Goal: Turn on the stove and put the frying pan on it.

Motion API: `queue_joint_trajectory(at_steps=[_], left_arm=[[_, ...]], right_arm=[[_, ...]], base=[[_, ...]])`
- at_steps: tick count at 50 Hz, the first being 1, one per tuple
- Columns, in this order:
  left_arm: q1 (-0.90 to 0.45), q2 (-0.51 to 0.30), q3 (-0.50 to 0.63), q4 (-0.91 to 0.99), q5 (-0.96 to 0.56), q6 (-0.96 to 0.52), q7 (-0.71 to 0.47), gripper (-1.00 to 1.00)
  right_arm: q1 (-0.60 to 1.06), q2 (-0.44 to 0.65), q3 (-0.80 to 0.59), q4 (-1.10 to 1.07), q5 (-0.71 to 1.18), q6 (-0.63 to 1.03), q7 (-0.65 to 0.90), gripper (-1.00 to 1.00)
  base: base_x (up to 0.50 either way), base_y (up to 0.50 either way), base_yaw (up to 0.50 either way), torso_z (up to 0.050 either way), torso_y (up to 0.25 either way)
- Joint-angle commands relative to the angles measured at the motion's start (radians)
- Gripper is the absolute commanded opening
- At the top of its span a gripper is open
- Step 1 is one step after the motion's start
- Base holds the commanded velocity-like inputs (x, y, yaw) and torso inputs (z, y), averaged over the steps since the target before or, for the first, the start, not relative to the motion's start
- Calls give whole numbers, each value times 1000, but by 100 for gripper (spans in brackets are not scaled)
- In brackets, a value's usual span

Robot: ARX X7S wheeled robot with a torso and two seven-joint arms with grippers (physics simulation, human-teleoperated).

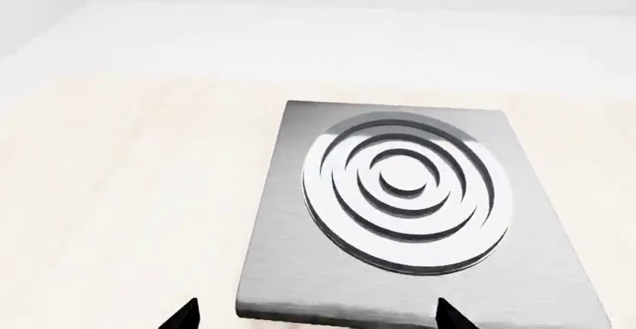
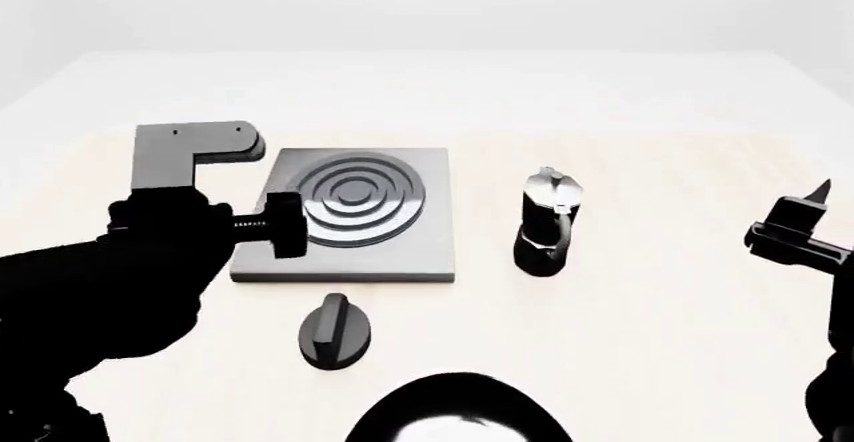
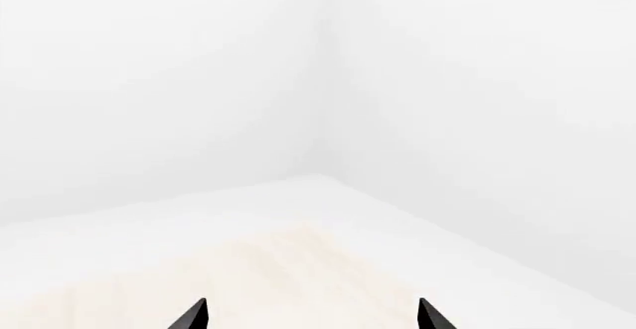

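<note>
The stove is a flat grey plate with a ringed round burner, and its separate black knob lies on the table in front of it. My left gripper hovers at the plate's left front corner. It is open, its two black fingertips straddling the plate's near edge with nothing between them. At the bottom edge of the head view only the black rim of the frying pan shows; its handle is out of view. My right gripper is raised at the far right, open and empty.
A black-and-silver moka pot stands upright to the right of the stove plate. The pale wooden table runs back to a white edge and white walls. My dark left arm covers the table's left front.
</note>
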Motion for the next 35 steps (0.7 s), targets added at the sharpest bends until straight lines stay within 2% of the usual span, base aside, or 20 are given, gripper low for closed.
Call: queue_joint_trajectory(at_steps=[1,7,9,10,11,12,13,14,16,17,19,26,35], left_arm=[[-189,-162,156,-386,-688,-105,-390,100],[-193,-187,191,-446,-532,-77,-230,100],[-182,-190,186,-446,-528,-57,-215,100],[-172,-186,172,-475,-593,-30,-302,100],[-167,-185,165,-473,-606,-17,-317,100],[-178,-195,187,-443,-549,-32,-261,100],[-189,-201,219,-523,-678,-57,-340,100],[-189,-203,223,-530,-705,-54,-359,100],[-193,-216,289,-612,-890,-46,-455,100],[-192,-222,292,-601,-866,-43,-460,100],[-185,-226,309,-626,-934,-23,-483,100],[-203,-235,322,-628,-799,-44,-401,100],[-211,-251,333,-621,-766,-27,-370,100]], right_arm=[[-1,-5,-14,21,6,-2,-2,100],[6,-1,-17,20,10,5,-5,100],[6,-1,-15,16,11,8,-4,100],[6,-1,-15,16,11,8,-3,100],[6,0,-17,16,10,8,-2,100],[6,-1,-19,17,10,7,-1,100],[6,-3,-25,21,7,3,0,100],[5,-3,-28,22,8,2,0,100],[3,-5,-35,27,5,-4,2,100],[1,-5,-38,30,5,-8,1,100],[0,-5,-39,32,4,-8,2,100],[1,-4,-45,38,4,-10,4,100],[1,-4,-46,40,7,-11,4,100]], base=[[0,0,0,0,0],[0,0,0,0,0],[0,0,0,0,0],[0,0,0,0,0],[0,0,0,0,0],[0,0,0,0,0],[0,0,0,0,0],[0,0,0,0,0],[0,0,0,0,0],[0,0,0,0,0],[0,0,0,0,0],[0,0,0,0,0],[0,0,0,0,0]])
